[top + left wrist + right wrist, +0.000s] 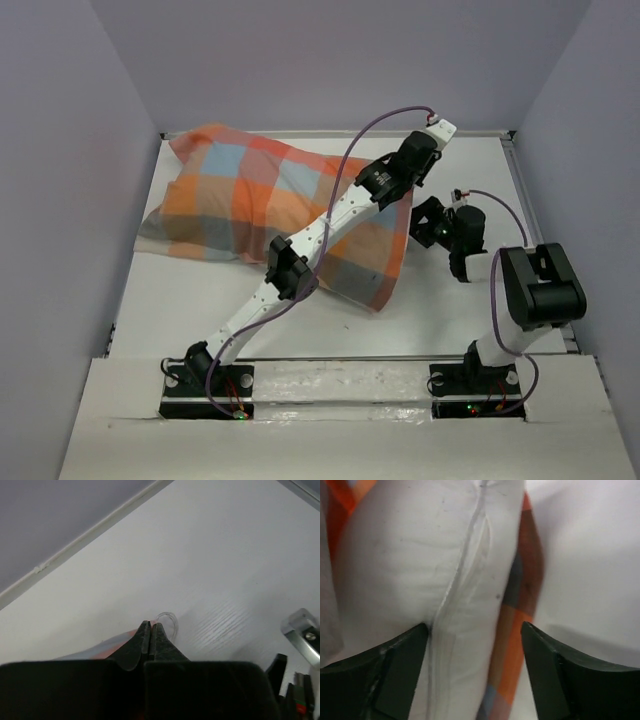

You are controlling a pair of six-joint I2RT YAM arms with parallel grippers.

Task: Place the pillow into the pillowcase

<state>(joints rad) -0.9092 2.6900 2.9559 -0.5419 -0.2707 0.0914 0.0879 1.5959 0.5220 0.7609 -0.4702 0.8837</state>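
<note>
Pillow [420, 570] sits almost wholly inside the pillowcase [250, 210], whose plump checked bulk lies on the table [225, 555]. Only at the pillowcase's mouth do we see the white end and its seam, with checked cloth flanking it on both sides. At one corner of that mouth the left gripper [151, 627] has its fingers pressed together with a strip of orange cloth at their tips, and we judge that it pinches the hem there. Facing the mouth, the right gripper [474, 630] is spread wide, one finger to either side of the seam, holding nothing; whether its tips touch the pillow we cannot tell. We read the step in hand as seating the last of the pillow and drawing the hem over it. To do it well, we would hold the left pinch firm and lifted so the mouth does not fold under. We would push with the right straight along the seam into the pillowcase, low and slow, so the soft filling compresses inward rather than bulging out beside the fingers. The cloth looks thin and likely to slide, so a push off to one side of the mouth could drag the whole pillowcase across the table.
</note>
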